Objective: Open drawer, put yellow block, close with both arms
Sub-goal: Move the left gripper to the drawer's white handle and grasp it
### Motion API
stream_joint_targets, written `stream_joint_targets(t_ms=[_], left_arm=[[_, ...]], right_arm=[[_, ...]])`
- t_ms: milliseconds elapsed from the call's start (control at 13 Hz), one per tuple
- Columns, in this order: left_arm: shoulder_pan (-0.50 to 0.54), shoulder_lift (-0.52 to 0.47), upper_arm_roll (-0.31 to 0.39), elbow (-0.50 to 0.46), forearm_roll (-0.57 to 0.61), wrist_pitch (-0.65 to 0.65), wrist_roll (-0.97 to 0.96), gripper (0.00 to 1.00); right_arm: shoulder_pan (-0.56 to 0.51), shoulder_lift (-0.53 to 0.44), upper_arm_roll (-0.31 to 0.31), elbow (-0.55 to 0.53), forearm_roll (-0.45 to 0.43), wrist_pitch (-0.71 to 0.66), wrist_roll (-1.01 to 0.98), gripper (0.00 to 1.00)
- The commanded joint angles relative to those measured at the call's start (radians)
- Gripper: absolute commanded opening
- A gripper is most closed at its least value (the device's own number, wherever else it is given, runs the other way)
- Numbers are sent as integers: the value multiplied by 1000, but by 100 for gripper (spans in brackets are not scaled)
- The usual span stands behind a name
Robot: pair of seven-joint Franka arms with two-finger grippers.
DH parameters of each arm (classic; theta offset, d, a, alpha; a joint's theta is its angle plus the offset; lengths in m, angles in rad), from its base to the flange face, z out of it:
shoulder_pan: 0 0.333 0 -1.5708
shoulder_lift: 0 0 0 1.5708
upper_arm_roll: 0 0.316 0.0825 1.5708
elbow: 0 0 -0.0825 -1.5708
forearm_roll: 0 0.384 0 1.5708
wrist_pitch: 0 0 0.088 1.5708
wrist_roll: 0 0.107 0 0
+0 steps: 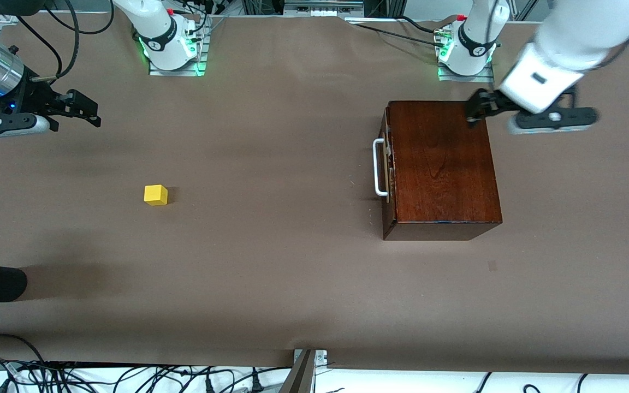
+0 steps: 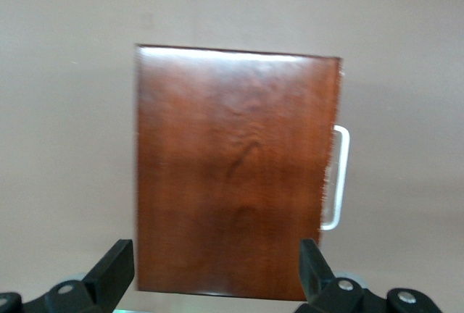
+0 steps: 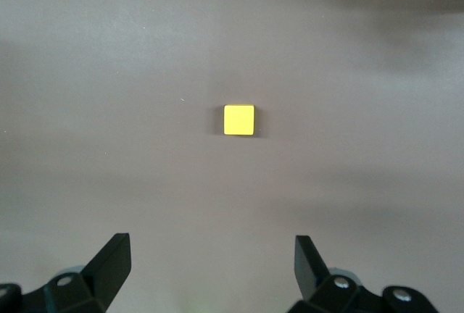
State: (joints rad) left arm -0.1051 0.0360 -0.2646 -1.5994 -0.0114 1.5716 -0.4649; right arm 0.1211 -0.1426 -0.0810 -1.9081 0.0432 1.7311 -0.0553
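The wooden box [image 1: 441, 166] stood on the brown counter [image 1: 271, 262] toward the left arm's end, its drawer [image 1: 386, 164] pushed fully in — the dark front flush with the box and the white handle [image 1: 380, 167] facing the middle of the counter. The yellow block [image 1: 155, 195] sat on the bare counter toward the right arm's end, well apart from the box and nothing touching it.

The left tool [image 1: 473, 113] hung over the box's top near the corner closest to the left arm's base, its fingers [image 2: 116, 269] spread wide and holding nothing; in its wrist view the box top [image 2: 235, 172] filled the space between them. The right tool [image 1: 88, 112] hovered over the counter at the right arm's end, also wide open and empty — the block [image 3: 239, 119] lay ahead of it in its wrist view, clear of both fingers [image 3: 112, 266].
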Motion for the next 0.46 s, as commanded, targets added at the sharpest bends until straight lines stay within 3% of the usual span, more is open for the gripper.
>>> stream_joint_targets(t_ms=[0, 231, 385], left_arm=[[-74, 91, -25, 38, 20, 51, -98, 100], [-146, 194, -122, 38, 135, 105, -346, 100], [-201, 267, -149, 27, 230, 139, -449, 100]], right_arm=[[-5, -22, 4, -15, 3, 12, -4, 100], [-5, -12, 4, -15, 3, 19, -4, 100], [-5, -17, 9, -15, 3, 15, -4, 100]])
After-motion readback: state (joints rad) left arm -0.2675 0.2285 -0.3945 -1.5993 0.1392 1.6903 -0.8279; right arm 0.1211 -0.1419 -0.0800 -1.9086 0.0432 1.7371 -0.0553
